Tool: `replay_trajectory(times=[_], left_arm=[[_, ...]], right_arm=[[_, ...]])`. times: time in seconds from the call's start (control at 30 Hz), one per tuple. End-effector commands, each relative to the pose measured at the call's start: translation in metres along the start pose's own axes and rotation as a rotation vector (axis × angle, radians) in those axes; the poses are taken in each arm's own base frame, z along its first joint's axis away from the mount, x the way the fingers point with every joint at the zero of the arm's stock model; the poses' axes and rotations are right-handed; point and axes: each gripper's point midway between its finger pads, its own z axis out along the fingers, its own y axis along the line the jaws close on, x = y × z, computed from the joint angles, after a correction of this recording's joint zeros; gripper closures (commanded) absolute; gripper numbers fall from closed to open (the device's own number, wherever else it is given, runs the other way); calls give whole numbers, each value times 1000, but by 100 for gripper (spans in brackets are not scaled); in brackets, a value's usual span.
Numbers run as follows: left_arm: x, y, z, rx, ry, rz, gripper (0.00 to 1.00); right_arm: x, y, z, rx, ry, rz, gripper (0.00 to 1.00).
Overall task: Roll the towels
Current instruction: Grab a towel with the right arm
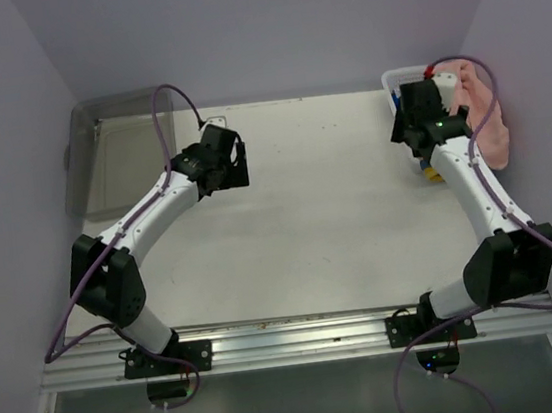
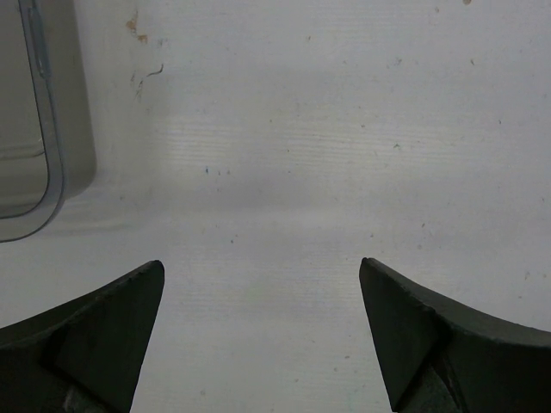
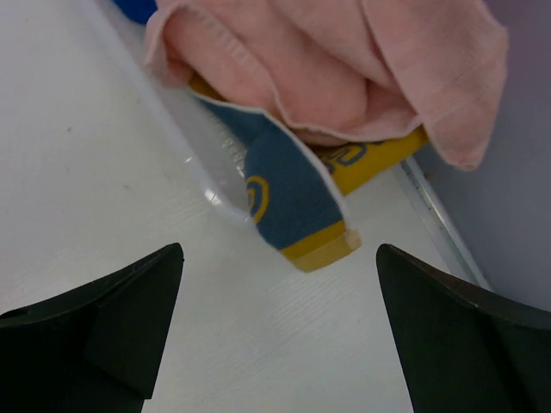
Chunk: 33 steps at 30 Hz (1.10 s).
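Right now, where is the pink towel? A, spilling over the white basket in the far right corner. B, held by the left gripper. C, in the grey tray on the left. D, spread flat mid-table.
A: the salmon pink towel spills over the rim of the white basket in the far right corner, well away from the grey tray.

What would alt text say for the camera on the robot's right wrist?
A salmon pink towel lies heaped on a blue-and-yellow towel that hangs over the rim of a white plastic basket. The right gripper is open and empty above the white table.
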Motion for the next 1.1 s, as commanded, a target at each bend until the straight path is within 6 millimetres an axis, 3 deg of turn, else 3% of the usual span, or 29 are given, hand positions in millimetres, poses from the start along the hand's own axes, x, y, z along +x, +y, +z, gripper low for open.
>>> replay_trajectory(times=[0.0,0.1,0.13,0.17,0.23,0.27,0.33,0.43,0.7,0.87,1.0,1.07], left_arm=[[-9,-4,-3,22,-44,-25,0],[-11,-11,-7,52,-23,-17,0],[-10,-14,-8,72,-15,-11,0],[-8,-17,-8,92,-9,2,0],[-3,-25,-9,137,7,1,0],[-1,-26,-10,150,12,2,0],[7,-31,-9,184,30,8,1],[15,-32,-7,201,45,23,0],[15,-28,-7,206,26,81,0],[18,-26,-3,193,31,122,0],[19,-23,-2,185,32,133,0],[20,-24,-1,190,35,138,0]], right_arm=[[-52,-24,2,-38,-79,113,1],[-62,-48,37,43,-34,165,2],[-75,-66,42,81,-41,198,1],[-70,-66,62,103,0,199,2],[-87,-76,73,87,-4,236,1],[-83,-74,90,96,24,217,2],[-98,-81,96,126,6,216,1],[-102,-89,113,175,24,205,1],[-90,-89,149,186,96,175,1],[-73,-78,174,165,151,160,2],[-64,-70,188,140,194,168,11],[-59,-65,197,127,212,170,26]])
